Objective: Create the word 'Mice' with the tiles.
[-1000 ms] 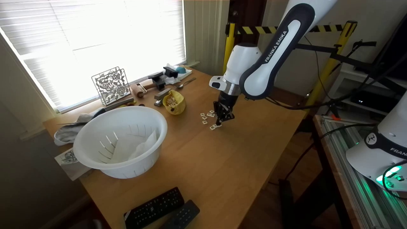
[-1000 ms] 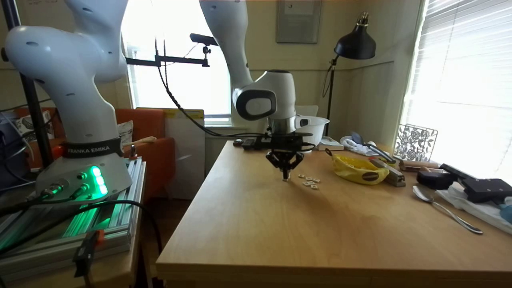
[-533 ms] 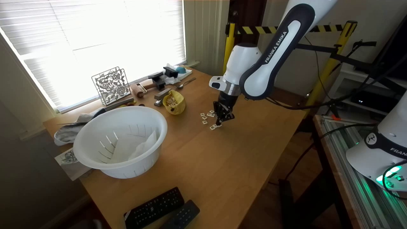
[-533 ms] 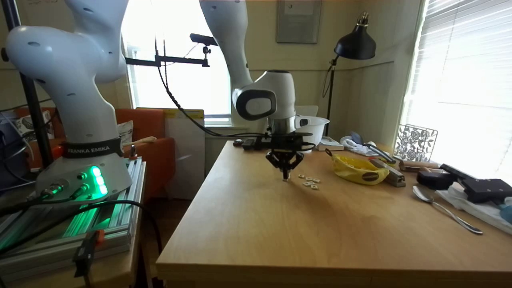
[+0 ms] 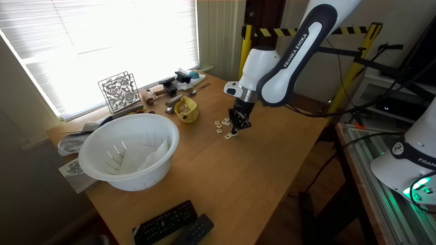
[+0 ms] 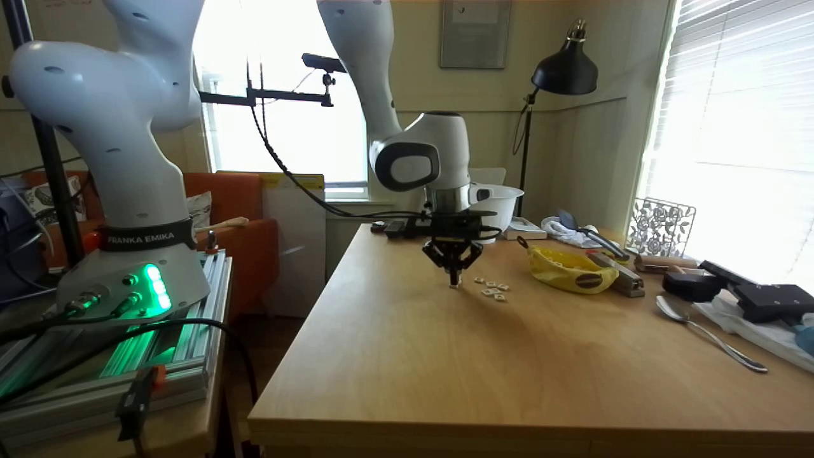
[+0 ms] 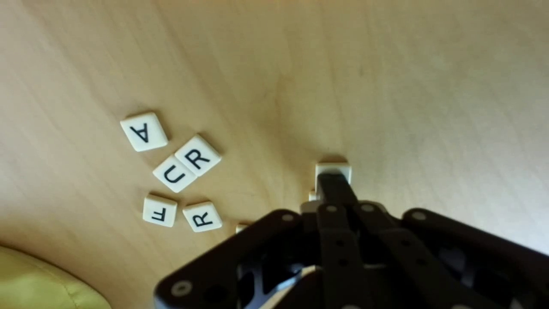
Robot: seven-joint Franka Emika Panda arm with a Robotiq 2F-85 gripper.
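Arm (image 5: 297,54): FRANKA EMIKA
Tiles (image 7: 198,155): A, R, U, F, R
Gripper (image 6: 455,280): pinched together, one tile (image 7: 334,168) under its tip

I can't read the tile (image 7: 333,168) under the fingers (image 7: 336,191), which hide much of it. Beside it, what looks like another tile (image 7: 312,195) shows only a sliver. The wrist view's edge crops the yellow pouch (image 7: 40,283).

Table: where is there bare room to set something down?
Bare: the table between the white bowl, the remotes and the loose tiles; also between tiles and spoon. Crowded: around the gripper, low at the tiles, and from the yellow pouch to the window.
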